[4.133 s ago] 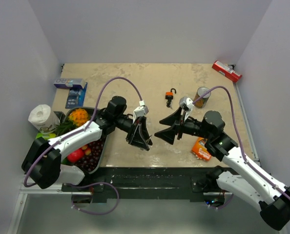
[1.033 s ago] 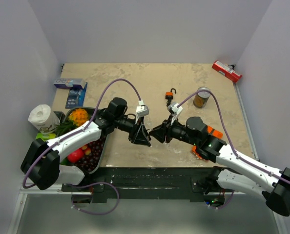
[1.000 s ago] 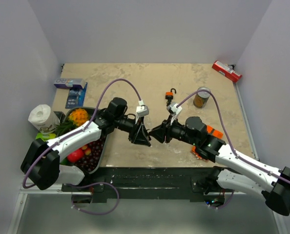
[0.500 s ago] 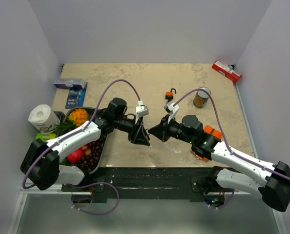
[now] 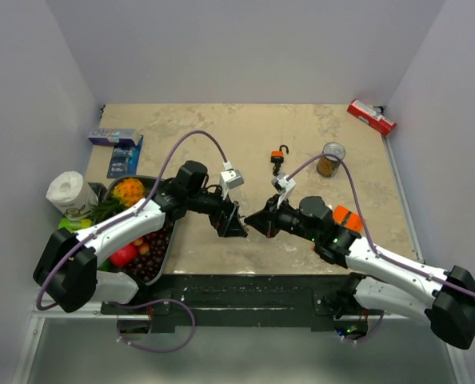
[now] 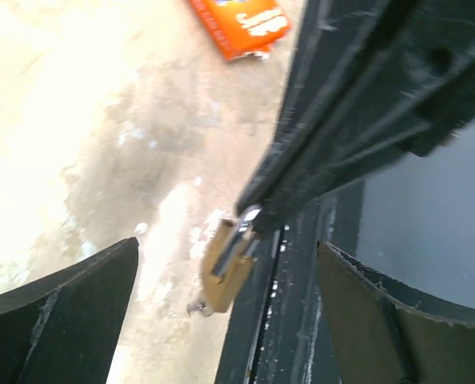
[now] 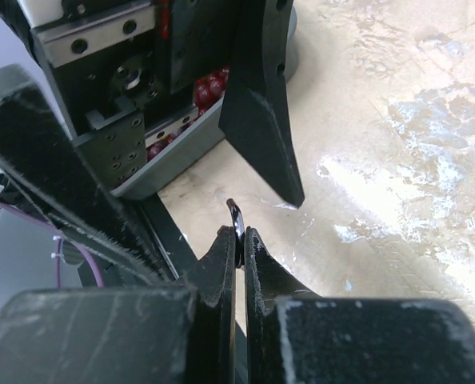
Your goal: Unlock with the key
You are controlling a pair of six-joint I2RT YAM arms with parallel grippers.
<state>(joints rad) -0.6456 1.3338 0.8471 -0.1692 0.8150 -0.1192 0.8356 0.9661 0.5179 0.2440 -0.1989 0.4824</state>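
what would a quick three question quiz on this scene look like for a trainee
1. True or false: the left gripper is shut on the key.
2. Where is the orange padlock? A: lying on the table, beyond both grippers. B: between the left fingers. C: nowhere in view.
3. Fill in: the key is pinched at the fingertips of the ____ gripper.

Key:
1. False. Its jaws stand wide open.
2. A.
3. Right. The right gripper is shut on it.
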